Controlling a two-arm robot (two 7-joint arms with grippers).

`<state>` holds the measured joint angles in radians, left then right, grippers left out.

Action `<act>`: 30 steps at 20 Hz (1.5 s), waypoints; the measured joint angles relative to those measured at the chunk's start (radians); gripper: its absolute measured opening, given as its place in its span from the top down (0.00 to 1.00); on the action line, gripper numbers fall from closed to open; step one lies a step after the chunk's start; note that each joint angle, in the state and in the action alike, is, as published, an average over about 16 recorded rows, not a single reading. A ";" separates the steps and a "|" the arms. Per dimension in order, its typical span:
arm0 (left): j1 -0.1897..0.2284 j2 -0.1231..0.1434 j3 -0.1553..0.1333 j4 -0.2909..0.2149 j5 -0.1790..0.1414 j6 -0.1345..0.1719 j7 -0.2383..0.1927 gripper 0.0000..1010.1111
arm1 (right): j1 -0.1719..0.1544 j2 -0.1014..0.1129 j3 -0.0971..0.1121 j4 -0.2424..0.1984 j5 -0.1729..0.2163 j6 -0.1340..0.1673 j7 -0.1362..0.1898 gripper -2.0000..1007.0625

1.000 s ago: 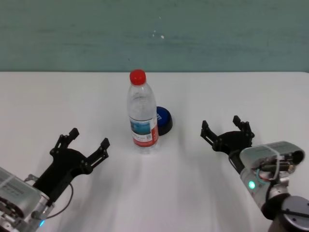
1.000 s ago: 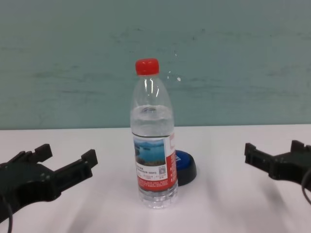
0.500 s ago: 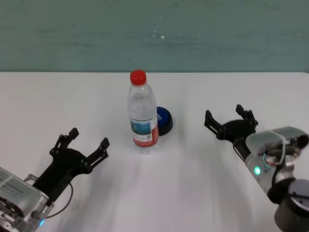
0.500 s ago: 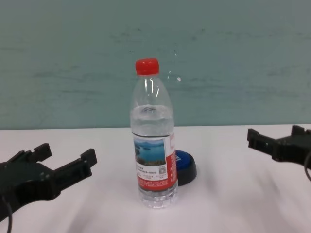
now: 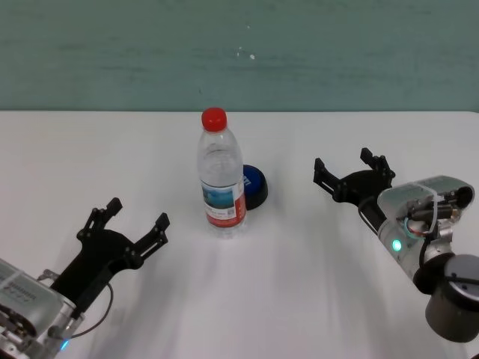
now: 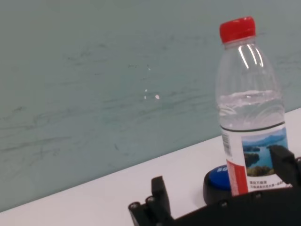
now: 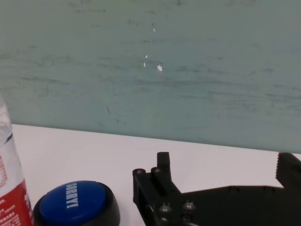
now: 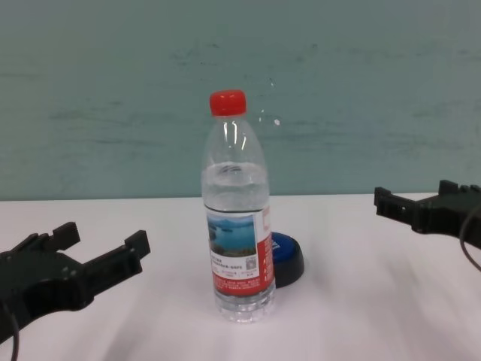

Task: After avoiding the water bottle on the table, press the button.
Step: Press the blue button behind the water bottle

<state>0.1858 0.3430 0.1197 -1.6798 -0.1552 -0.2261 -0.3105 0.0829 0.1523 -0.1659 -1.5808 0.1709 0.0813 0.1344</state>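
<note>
The button, a low blue dome on a black base, is seen on the white tabletop just behind and to the robot's right of the water bottle; from the head view it is half hidden by the bottle, while in the right wrist view its blue top is shown unobstructed, with only the bottle's labelled edge at the side of that picture; the bottle is standing upright, red cap on, untouched.

The right gripper is held above the tabletop, well to the right of the button, its fingers spread apart and holding nothing; compared with a second ago it has been carried away from the robot's body, toward the back of the tabletop, and over the last half second brought slightly inward toward the button; it is now roughly level with the button rather than nearer the robot than it; this is judged to be the detour round the bottle, an approach from the open right side, so that the bottle need not be crossed.

The left gripper is parked low on the near left, fingers apart and empty, unchanged over the same interval.

The press itself has not yet been made; a further inward and downward move onto the dome is judged to be what remains, and the bottle's closeness to the button is the hazard.
</note>
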 joint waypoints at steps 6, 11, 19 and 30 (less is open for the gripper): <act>0.000 0.000 0.000 0.000 0.000 0.000 0.000 0.00 | 0.034 0.000 0.005 0.030 -0.004 0.009 0.019 0.00; 0.000 0.000 0.000 0.000 0.000 0.000 0.000 0.00 | 0.054 0.002 0.004 0.049 -0.007 0.015 0.029 0.00; 0.000 0.000 0.000 0.000 0.000 0.000 0.000 0.00 | 0.094 0.002 -0.008 0.088 -0.010 0.021 0.045 0.00; 0.000 0.000 0.000 0.000 0.000 0.000 0.000 0.00 | 0.169 -0.016 -0.041 0.178 -0.015 0.003 0.061 0.00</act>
<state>0.1858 0.3431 0.1198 -1.6798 -0.1551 -0.2262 -0.3105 0.2521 0.1358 -0.2071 -1.4025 0.1559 0.0844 0.1955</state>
